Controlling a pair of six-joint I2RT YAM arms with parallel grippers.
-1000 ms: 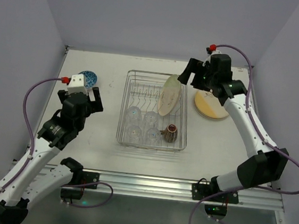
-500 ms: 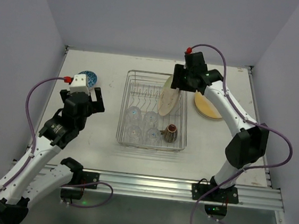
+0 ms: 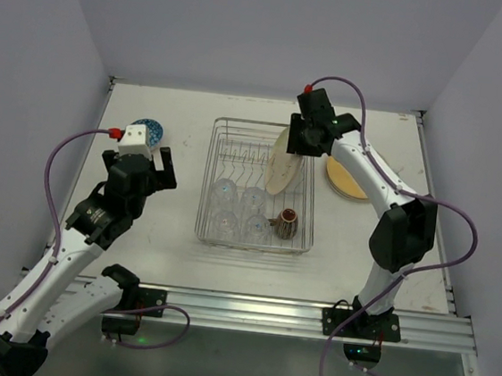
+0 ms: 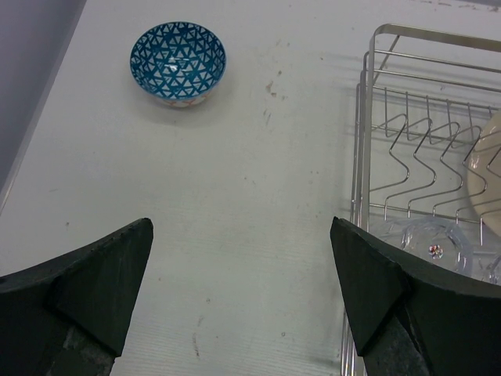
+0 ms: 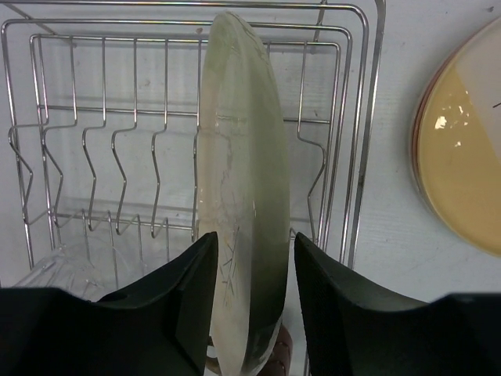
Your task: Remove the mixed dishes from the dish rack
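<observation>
The dish rack (image 3: 206, 183) holds one pale-green plate (image 3: 285, 160) standing on edge, several clear glasses (image 3: 225, 190) and a brown mug (image 3: 285, 222). My right gripper (image 3: 296, 148) reaches down over the plate's top. In the right wrist view its jaws (image 5: 254, 239) straddle the plate (image 5: 243, 196) closely: the left finger touches it and a thin gap shows at the right one. The blue-patterned bowl (image 4: 178, 61) sits on the table left of the rack (image 4: 362, 141). My left gripper (image 4: 240, 227) hangs wide open over bare table, holding nothing.
A stack of cream plates (image 3: 346, 178) lies flat on the table right of the rack, and shows again at the edge of the right wrist view (image 5: 462, 164). Upright wire prongs (image 5: 117, 157) stand left of the plate. Walls close in on three sides.
My right arm moved down over the rack, and its jaws narrowed around the standing plate. The left arm stayed put.
</observation>
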